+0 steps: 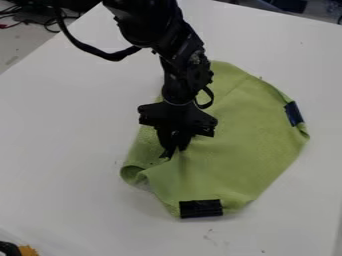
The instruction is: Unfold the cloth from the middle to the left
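Camera view: a green cloth (234, 150) lies on the white desk (60, 145), extending from the centre of the frame toward 3 o'clock. Its outline is irregular, with a broad, mostly smooth face and small folds near the end effector (172, 152). At the cloth's 8 o'clock, the margin curls into a rounded fold; a narrower, rougher-textured portion lies toward 9 o'clock. A dark blue patch (294, 114) marks the edge at 2 o'clock, and a black patch (200, 208) the edge at 6 o'clock. The end effector points down onto the cloth's 9 o'clock side; whether it is spread, pressed together or pinching fabric cannot be told. The black arm (180, 60) enters from 11 to 12 o'clock and hides part of the cloth's 10 o'clock edge. Surroundings: loose cables (50, 22) beyond the desk at 10 to 11 o'clock; a black-and-orange object (27, 250), cut by the frame, at 7 o'clock.
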Motion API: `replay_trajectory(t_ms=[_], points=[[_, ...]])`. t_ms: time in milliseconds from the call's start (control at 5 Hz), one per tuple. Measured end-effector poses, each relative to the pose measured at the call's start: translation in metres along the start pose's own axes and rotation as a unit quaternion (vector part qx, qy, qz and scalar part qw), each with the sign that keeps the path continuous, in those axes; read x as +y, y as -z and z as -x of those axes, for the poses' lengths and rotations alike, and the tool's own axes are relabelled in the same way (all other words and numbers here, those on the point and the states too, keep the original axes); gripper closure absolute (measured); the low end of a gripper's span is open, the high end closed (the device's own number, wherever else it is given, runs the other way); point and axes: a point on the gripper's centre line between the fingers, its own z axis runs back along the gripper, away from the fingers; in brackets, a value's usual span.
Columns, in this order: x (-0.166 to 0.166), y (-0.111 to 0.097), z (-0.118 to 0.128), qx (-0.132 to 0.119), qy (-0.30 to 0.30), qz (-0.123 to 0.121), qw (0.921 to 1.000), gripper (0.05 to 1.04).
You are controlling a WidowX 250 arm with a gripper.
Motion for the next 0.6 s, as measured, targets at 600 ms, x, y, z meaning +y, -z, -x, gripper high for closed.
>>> replay_trajectory(t_ms=[600], points=[[0.0068, -0.0157, -0.0099, -0.017, 0.0, -0.017, 0.9997, 0.122]])
